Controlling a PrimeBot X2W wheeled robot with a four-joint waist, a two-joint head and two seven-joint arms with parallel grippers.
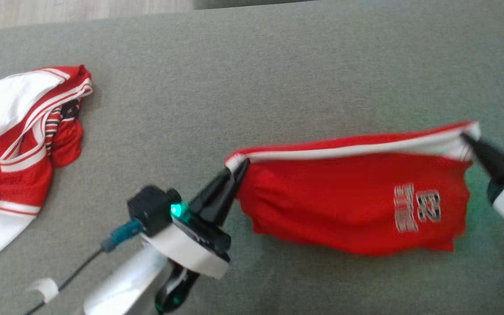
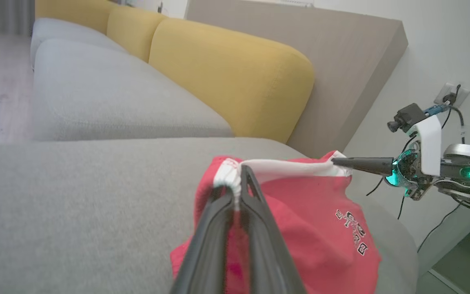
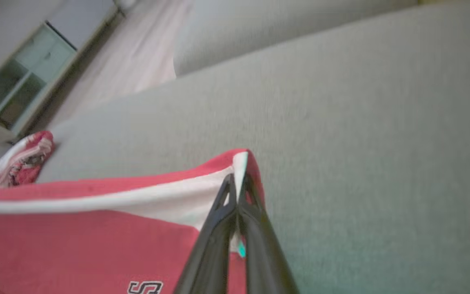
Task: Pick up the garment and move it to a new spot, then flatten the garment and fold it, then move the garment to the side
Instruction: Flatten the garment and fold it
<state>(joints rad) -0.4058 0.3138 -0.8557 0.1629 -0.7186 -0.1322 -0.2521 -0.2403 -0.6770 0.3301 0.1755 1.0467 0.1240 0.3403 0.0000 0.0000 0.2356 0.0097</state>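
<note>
The garment (image 1: 348, 197) is a pair of red shorts with a white waistband and grey lettering, held up and stretched between both grippers over the grey sofa seat. My left gripper (image 1: 242, 167) is shut on the waistband's left corner, as the left wrist view confirms for that gripper (image 2: 239, 179) and the garment (image 2: 308, 220). My right gripper (image 1: 466, 139) is shut on the right corner; in the right wrist view this gripper (image 3: 237, 183) pinches the white band of the garment (image 3: 76, 241). The shorts' lower edge hangs down towards the cushion.
A second red and white garment (image 1: 20, 131) lies crumpled at the seat's left end, also seen as a garment heap (image 3: 23, 159). Yellow back cushions (image 2: 227, 69) rise behind the sofa seat (image 1: 252, 70). Wooden floor (image 1: 59, 11) lies beyond.
</note>
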